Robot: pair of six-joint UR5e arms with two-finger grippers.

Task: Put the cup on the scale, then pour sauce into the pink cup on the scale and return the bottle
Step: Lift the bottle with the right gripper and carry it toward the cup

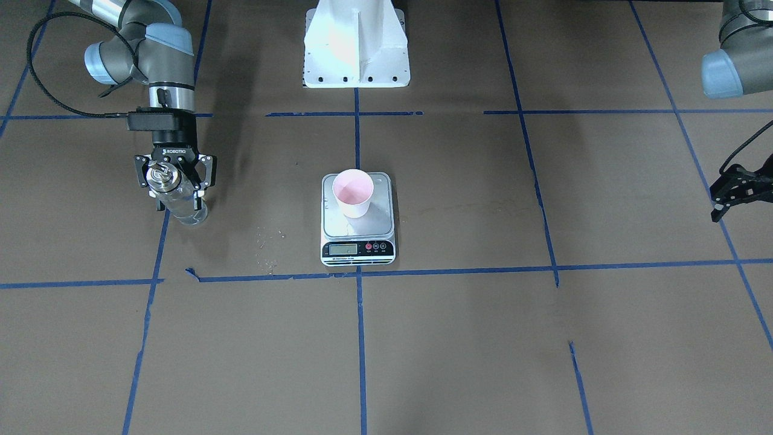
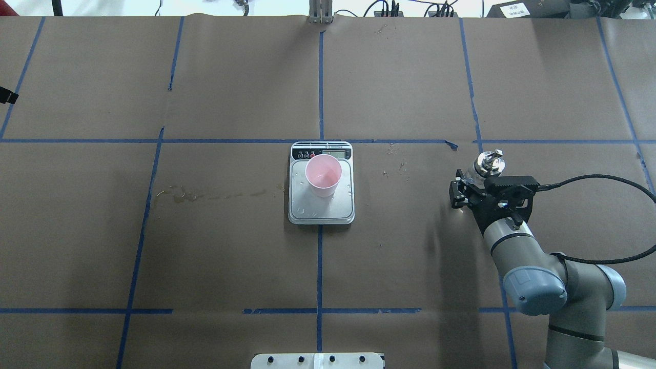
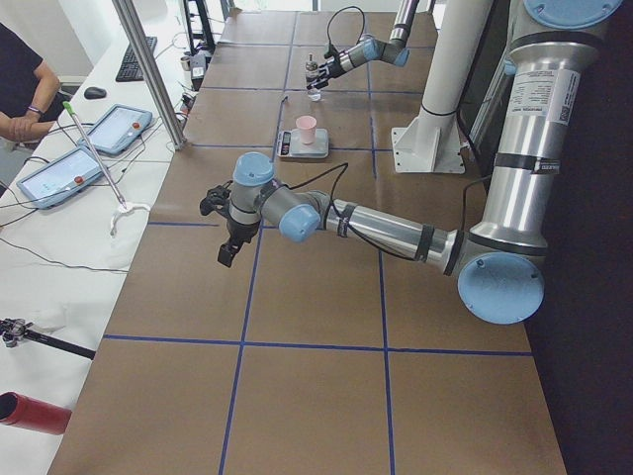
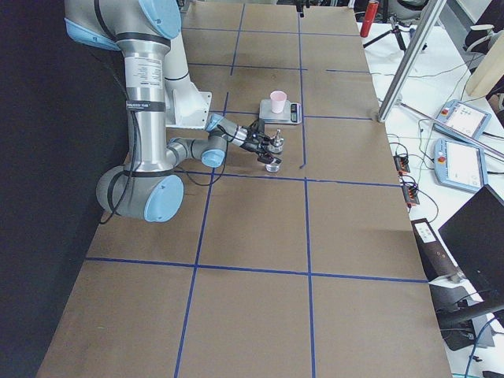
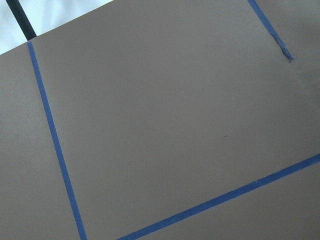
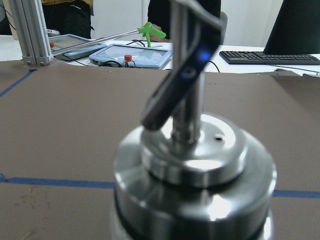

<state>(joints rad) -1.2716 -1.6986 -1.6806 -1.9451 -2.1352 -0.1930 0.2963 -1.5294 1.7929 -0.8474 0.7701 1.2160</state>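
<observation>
The pale pink cup (image 1: 353, 192) stands upright on the scale (image 1: 357, 249), on the half of the silver platform towards the display (image 2: 323, 174). My right gripper (image 1: 179, 198) is shut on the bottle (image 1: 181, 202), which stands upright with its base on the table, well to the robot's right of the scale. Its silver spout cap (image 2: 489, 163) fills the right wrist view (image 6: 195, 165). Clear sauce (image 1: 192, 212) shows low in the glass. My left gripper (image 1: 721, 196) is open and empty, far to the robot's left above bare table.
The white robot base (image 1: 356, 54) stands behind the scale. A damp stain (image 2: 205, 195) marks the brown paper to the left of the scale, with small specks (image 2: 397, 166) to its right. Blue tape lines grid the table. Tablets (image 3: 59, 168) lie on the operators' side bench.
</observation>
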